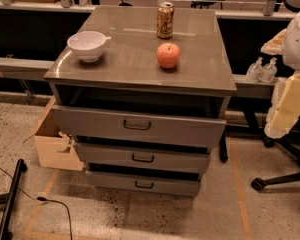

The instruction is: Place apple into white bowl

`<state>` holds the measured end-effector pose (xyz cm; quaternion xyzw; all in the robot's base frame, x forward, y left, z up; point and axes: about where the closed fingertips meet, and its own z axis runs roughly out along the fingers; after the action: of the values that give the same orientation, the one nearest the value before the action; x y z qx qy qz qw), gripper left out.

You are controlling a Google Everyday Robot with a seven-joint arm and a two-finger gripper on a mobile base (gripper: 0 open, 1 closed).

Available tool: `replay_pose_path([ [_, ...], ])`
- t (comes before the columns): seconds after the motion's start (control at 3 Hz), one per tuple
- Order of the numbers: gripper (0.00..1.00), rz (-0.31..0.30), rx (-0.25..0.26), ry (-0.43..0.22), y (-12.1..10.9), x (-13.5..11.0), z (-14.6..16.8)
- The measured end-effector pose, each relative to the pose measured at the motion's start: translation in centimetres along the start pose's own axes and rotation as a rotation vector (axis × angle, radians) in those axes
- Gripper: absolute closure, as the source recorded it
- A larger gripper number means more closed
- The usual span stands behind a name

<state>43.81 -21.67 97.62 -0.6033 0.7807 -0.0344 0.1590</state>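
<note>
Far left of the gripper: white bowl (87, 45), near cabinet top's (135, 71) left edge. Nearer: apple (168, 55), just before soda can (165, 20). Right edge: arm (297, 44) and gripper; gripper open. Best grasped from above, clear of can.

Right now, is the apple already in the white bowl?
No: the apple sits on the cabinet top, apart from the white bowl to its left; the gripper is in view at the right edge.

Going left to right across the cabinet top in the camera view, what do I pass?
Glossy white bowl → round reddish-orange apple; the gold soda can sits directly behind the apple; gripper in view at the right edge.
</note>
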Motion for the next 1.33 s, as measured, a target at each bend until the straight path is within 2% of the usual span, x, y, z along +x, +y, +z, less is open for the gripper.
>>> replay_pose_path([
  [0.33,0.0,0.0,0.0,0.0,0.0,0.0,0.0],
  [0.67,0.0,0.05,0.017,-0.072,-0.9,-0.2,0.2],
  [1.0,0.0,0.124,0.044,-0.235,-3.7,-1.2,1.3],
  [1.33,0.0,0.196,0.062,-0.474,-7.7,-3.3,3.9],
])
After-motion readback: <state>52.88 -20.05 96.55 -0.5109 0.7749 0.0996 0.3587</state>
